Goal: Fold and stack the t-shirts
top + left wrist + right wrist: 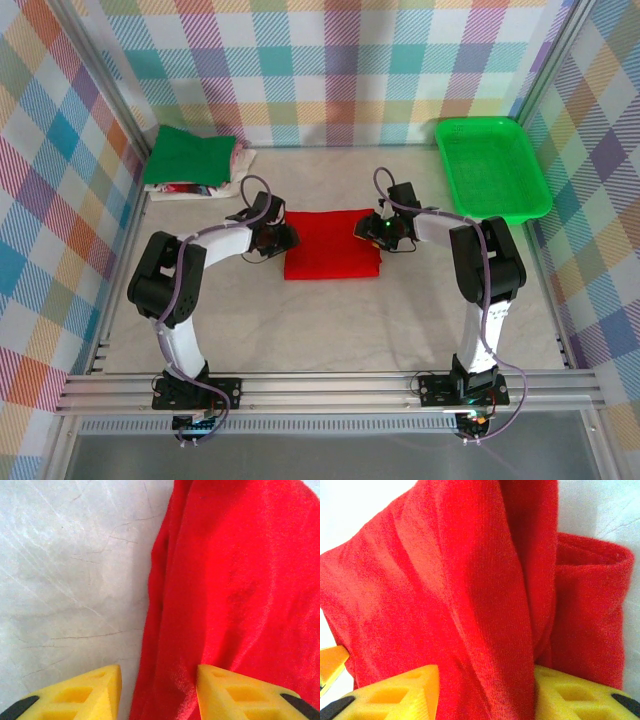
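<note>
A bright red t-shirt (330, 246) lies folded into a rectangle at the middle of the table. My left gripper (277, 238) is at its left edge. In the left wrist view that gripper (159, 682) is open, one yellow finger (90, 692) on the bare table and the other (240, 692) on the red cloth (225, 580). My right gripper (373, 231) is at the shirt's far right corner. In the right wrist view it (485, 685) is part open around a raised bunch of the red cloth (470, 590). A dark green t-shirt (188, 155) tops a stack at the back left, with whitish ones (232, 166) beneath.
A bright green mesh basket (492, 165) stands at the back right. Plaid walls close in the table on three sides. Aluminium rails (320, 385) run along the near edge by the arm bases. Bare tabletop (330, 330) lies in front of the red shirt.
</note>
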`<state>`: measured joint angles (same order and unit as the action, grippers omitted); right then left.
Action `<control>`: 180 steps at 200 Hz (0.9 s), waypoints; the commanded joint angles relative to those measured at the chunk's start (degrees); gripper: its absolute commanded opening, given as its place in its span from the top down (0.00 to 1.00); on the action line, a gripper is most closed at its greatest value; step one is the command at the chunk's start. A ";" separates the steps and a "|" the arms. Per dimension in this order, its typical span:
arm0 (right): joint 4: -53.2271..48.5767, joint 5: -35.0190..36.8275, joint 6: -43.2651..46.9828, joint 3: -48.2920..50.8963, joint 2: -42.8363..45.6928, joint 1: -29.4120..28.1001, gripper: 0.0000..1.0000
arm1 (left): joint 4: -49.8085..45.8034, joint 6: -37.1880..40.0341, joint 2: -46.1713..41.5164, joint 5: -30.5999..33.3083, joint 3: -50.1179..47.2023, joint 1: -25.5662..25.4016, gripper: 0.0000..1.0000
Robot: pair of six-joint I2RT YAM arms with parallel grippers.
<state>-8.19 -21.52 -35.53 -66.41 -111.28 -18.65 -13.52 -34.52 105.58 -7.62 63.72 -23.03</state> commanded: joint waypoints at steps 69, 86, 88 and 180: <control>-0.39 0.07 0.53 0.39 0.23 0.29 0.52 | 4.44 0.98 10.61 -6.47 9.43 -5.32 0.57; 0.04 0.07 0.29 0.65 0.19 0.32 0.52 | 5.17 0.11 12.32 -8.00 11.11 -6.04 0.59; 0.17 0.07 0.24 0.66 0.17 0.36 0.53 | 5.35 0.01 12.51 -8.20 11.21 -6.06 0.59; 2.21 -1.95 -0.48 2.21 2.46 2.01 0.52 | 9.02 -1.59 11.59 -7.98 10.44 -4.26 1.00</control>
<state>-6.94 -21.80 -35.57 -65.78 -111.26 -17.50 -7.42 -35.75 116.57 -12.78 74.30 -27.33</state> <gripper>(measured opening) 0.475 0.058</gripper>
